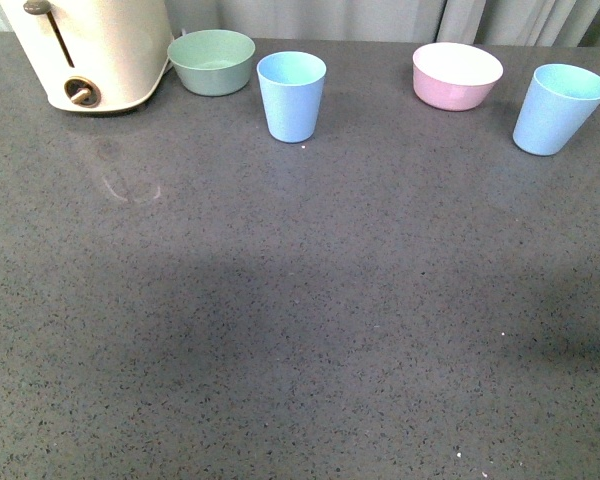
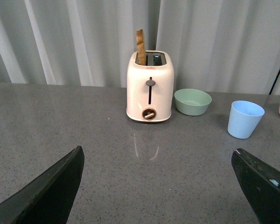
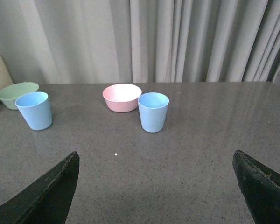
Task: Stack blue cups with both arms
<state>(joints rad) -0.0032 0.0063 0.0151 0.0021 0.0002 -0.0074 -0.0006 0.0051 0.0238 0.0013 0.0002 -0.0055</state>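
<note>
Two light blue cups stand upright on the grey table. One cup (image 1: 291, 96) is at the back centre-left, next to the green bowl; it also shows in the left wrist view (image 2: 244, 119) and the right wrist view (image 3: 34, 110). The other cup (image 1: 557, 108) is at the back right, beside the pink bowl; it shows in the right wrist view (image 3: 153, 112). Neither arm shows in the front view. My left gripper (image 2: 156, 179) is open and empty, well short of the cups. My right gripper (image 3: 156, 182) is open and empty, its cup ahead of it.
A cream toaster (image 1: 88, 50) with a slice of toast in it (image 2: 140, 47) stands at the back left. A green bowl (image 1: 212, 61) sits beside it. A pink bowl with a white inside (image 1: 456, 75) sits between the cups. Grey curtains (image 3: 177, 37) hang behind the table.
</note>
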